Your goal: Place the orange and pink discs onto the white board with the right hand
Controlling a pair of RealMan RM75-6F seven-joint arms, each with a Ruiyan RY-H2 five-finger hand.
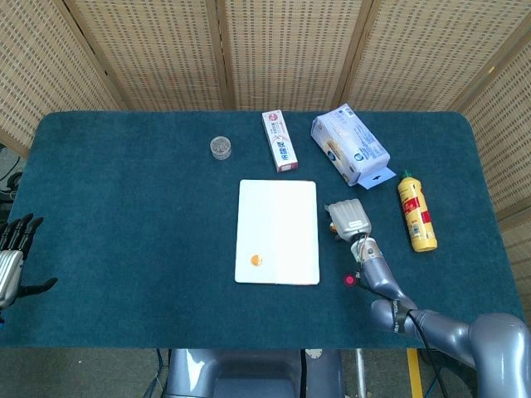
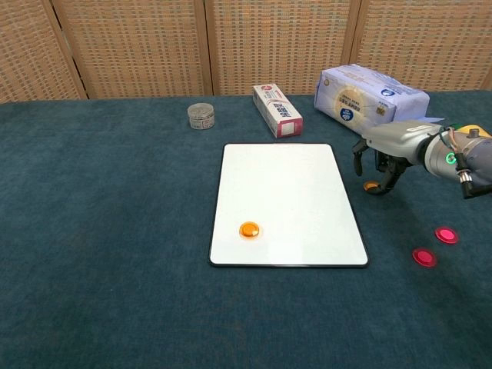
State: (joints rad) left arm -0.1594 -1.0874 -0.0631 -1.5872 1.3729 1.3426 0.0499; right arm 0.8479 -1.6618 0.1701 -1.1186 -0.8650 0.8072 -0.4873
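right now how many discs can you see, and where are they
4. One orange disc lies on the white board. A second orange disc sits on the cloth under the right hand. Two pink discs lie on the cloth to the board's right.

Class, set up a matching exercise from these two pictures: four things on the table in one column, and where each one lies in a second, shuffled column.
Things
1. orange disc
2. pink discs
3. small clear jar
4. yellow bottle

Places
A. on the cloth, right of the white board
B. lying near the table's right edge
C. on the white board
D. on the cloth, behind the board's left corner

Pairs: 1-C, 2-A, 3-D, 4-B
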